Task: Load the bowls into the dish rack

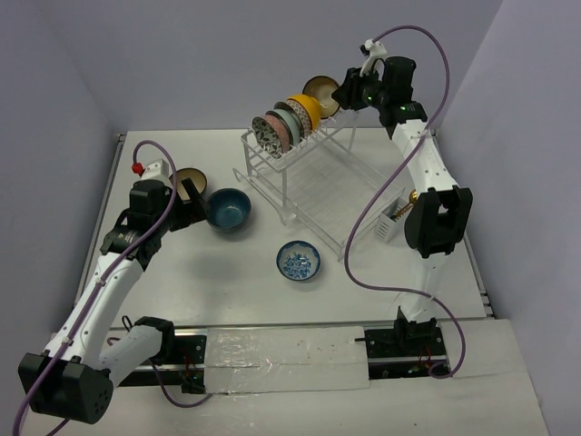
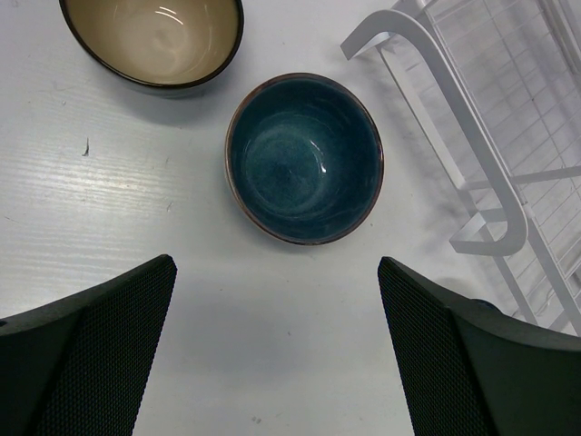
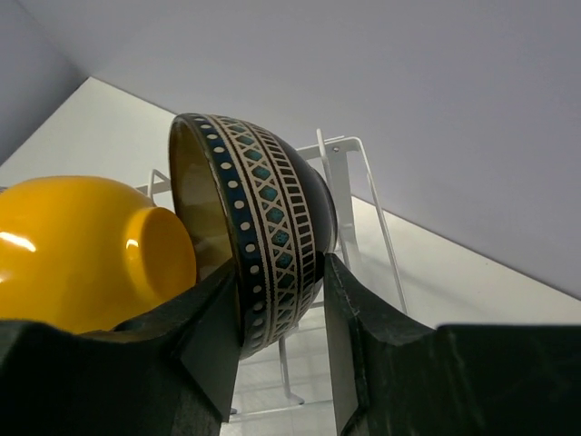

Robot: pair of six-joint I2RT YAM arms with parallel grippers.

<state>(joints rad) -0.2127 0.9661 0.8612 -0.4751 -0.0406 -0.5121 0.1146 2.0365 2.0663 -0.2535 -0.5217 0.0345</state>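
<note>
My right gripper (image 1: 340, 94) is closing on the rim of a dark patterned bowl (image 1: 320, 93) that stands on edge at the far end of the dish rack's (image 1: 313, 186) upper shelf. The right wrist view shows the gripper (image 3: 277, 300) on this bowl (image 3: 263, 218), right behind a yellow bowl (image 3: 91, 250). Several bowls stand in the shelf slots: speckled (image 1: 268, 134), pale green (image 1: 289, 121), yellow (image 1: 304, 111). My left gripper (image 1: 195, 195) is open and empty, just left of a dark blue bowl (image 1: 229, 209), which lies ahead of its fingers (image 2: 304, 159).
A brown bowl with a cream inside (image 1: 186, 177) sits at the far left, also in the left wrist view (image 2: 154, 41). A blue-patterned bowl (image 1: 298, 261) sits in front of the rack. A gold spoon (image 1: 406, 207) stands in the side cutlery holder. The rack's white leg (image 2: 454, 127) is close on the right.
</note>
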